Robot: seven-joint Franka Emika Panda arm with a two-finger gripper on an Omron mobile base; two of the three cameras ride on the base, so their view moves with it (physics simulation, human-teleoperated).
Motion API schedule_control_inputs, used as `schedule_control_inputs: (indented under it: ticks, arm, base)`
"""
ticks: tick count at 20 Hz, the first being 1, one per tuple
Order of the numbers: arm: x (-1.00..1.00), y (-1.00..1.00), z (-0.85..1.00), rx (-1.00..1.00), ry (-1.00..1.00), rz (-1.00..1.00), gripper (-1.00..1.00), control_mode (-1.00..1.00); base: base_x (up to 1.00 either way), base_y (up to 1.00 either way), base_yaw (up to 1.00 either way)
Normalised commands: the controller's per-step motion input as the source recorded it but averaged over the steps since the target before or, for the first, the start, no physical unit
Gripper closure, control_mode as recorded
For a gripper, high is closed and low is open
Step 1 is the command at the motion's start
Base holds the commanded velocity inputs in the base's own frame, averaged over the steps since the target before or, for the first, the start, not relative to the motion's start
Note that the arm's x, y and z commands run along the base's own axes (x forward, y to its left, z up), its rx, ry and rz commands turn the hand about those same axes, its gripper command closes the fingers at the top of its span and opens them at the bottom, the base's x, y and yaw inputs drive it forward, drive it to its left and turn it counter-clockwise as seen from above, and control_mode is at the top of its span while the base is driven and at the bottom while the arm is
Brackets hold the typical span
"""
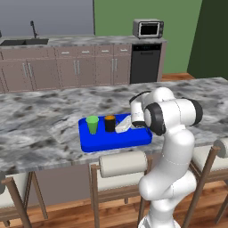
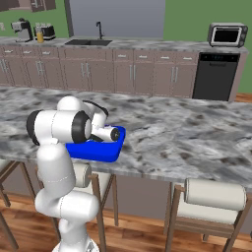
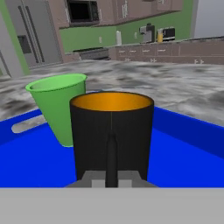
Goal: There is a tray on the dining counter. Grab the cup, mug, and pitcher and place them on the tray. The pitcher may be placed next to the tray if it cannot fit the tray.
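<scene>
The bright blue tray (image 1: 111, 140) (image 2: 98, 152) (image 3: 188, 162) lies on the marbled dining counter (image 1: 40, 120) (image 2: 187, 133). On it stand the green cup (image 1: 92, 124) (image 3: 59, 109) and, just to its right, the black mug (image 1: 110, 123) (image 3: 94, 135) with its orange inside. My gripper (image 1: 117, 127) (image 3: 111, 176) reaches low over the tray from the right and is shut on the mug's handle, which runs up between the fingertips in the hand view. The mug is upright with its base on the tray. The yellow-orange pitcher (image 2: 39, 35) (image 3: 160, 35) stands on the far back counter beside a coffee machine.
Cushioned stools (image 1: 122, 164) (image 2: 214, 193) sit under the counter's near edge. Brown cabinets with a sink (image 2: 88, 42), a black dishwasher (image 1: 144, 62) and a toaster oven (image 1: 148, 28) line the back wall. The counter stretches bare to the tray's right.
</scene>
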Motion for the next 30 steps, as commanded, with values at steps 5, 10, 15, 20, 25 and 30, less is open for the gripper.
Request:
schedule_control_inputs:
  ticks: [5,10,15,20,25,30]
  arm:
    - [0.00,0.00,0.00,0.00,0.00,0.00,1.00,-1.00]
    - [0.00,0.00,0.00,0.00,0.00,0.00,1.00,-1.00]
    - [0.00,0.00,0.00,0.00,0.00,0.00,-1.00,-1.00]
    - [0.00,0.00,0.00,0.00,0.00,0.00,-1.00,-1.00]
    - [0.00,0.00,0.00,0.00,0.00,0.00,-1.00,-1.00]
    - [0.00,0.00,0.03,0.00,0.00,0.00,-1.00,-1.00]
  base:
    - [0.00,0.00,0.00]
    - [0.00,0.00,0.00]
    - [0.00,0.00,0.00]
    - [0.00,0.00,0.00]
    - [0.00,0.00,0.00]
    - [0.00,0.00,0.00]
